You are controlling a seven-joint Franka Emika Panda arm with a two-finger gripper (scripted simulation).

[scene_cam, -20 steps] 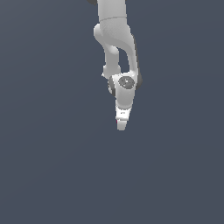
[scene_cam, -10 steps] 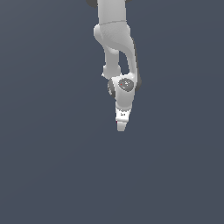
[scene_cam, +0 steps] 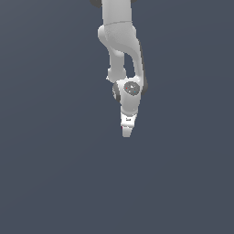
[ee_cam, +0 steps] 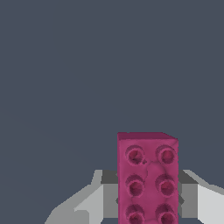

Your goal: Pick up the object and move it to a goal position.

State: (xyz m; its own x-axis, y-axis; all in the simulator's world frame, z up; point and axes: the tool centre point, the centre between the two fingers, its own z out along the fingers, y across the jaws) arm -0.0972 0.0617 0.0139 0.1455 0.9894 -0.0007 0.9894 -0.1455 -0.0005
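Magenta studded brick (ee_cam: 147, 179) is seen in the wrist view, gripped between the two grey fingers (ee_cam: 89, 203) of the claw (ee_cam: 146, 205), studs facing the camera. In the exterior view the white Panda arm (scene_cam: 121, 45) is hung downward, claw (scene_cam: 127, 132) closed narrow at its tip; the brick cannot be made out there. Surroundings are plain dark grey.
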